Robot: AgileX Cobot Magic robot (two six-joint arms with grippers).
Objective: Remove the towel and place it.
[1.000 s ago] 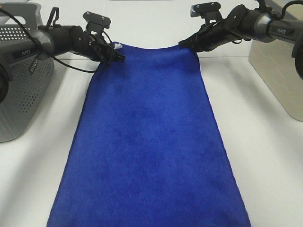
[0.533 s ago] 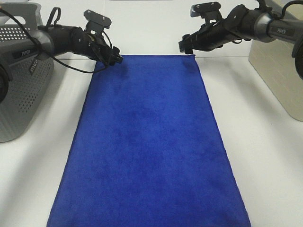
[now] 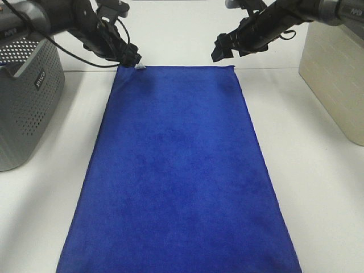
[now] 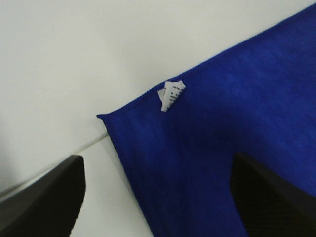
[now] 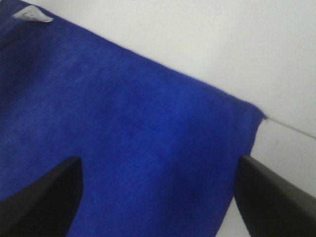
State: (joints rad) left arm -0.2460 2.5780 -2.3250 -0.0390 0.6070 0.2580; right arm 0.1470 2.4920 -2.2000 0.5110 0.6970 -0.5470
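A grey perforated basket (image 3: 25,108) stands on the white table (image 3: 318,187) at the left edge, and a beige box (image 3: 335,79) stands at the right edge; only part of the inside of the basket can be seen. Between them the blue towel (image 3: 176,170) lies spread flat on the table, its far edge straight and its small white tag (image 3: 140,67) at the far left corner. The left claw (image 3: 129,57) hangs just above that tagged corner, its fingers spread and empty. The right claw (image 3: 223,48) hangs above the far right corner, likewise released, with the cloth lying below both pairs of fingers.
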